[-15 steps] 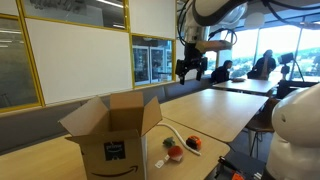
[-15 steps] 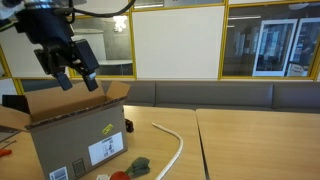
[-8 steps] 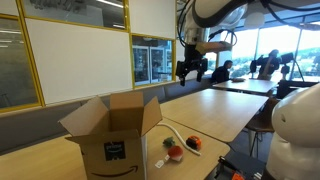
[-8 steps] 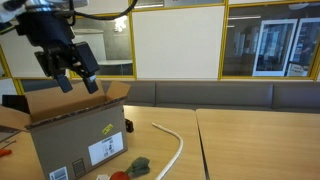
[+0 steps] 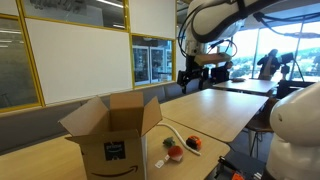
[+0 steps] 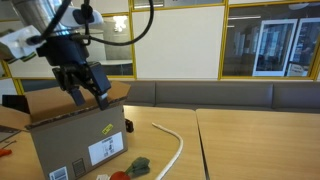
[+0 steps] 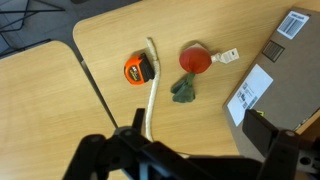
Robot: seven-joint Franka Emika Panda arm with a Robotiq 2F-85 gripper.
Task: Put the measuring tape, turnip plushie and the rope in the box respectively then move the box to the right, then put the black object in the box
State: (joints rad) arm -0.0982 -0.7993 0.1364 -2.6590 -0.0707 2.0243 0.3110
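The brown cardboard box (image 5: 112,136) stands open on the wooden table, also in an exterior view (image 6: 75,138) and at the right edge of the wrist view (image 7: 277,68). Beside it lie the orange measuring tape (image 7: 137,69), the white rope (image 7: 151,92) and the red turnip plushie (image 7: 194,59) with its green leaf end (image 7: 184,90). They also show in an exterior view: tape (image 5: 194,144), plushie (image 5: 175,152), rope (image 5: 176,131). My gripper (image 5: 190,75) hangs open and empty high above the table, also in an exterior view (image 6: 88,88). I cannot make out the black object.
The table (image 7: 110,40) is made of joined wooden tops with a dark gap (image 7: 95,85) left of the tape. A bench backrest (image 6: 230,95) runs behind the table. More tables (image 5: 245,88) stand farther off.
My gripper has moved lower, toward the table and the box's open top, and the arm has changed pose. The objects on the table have not moved.
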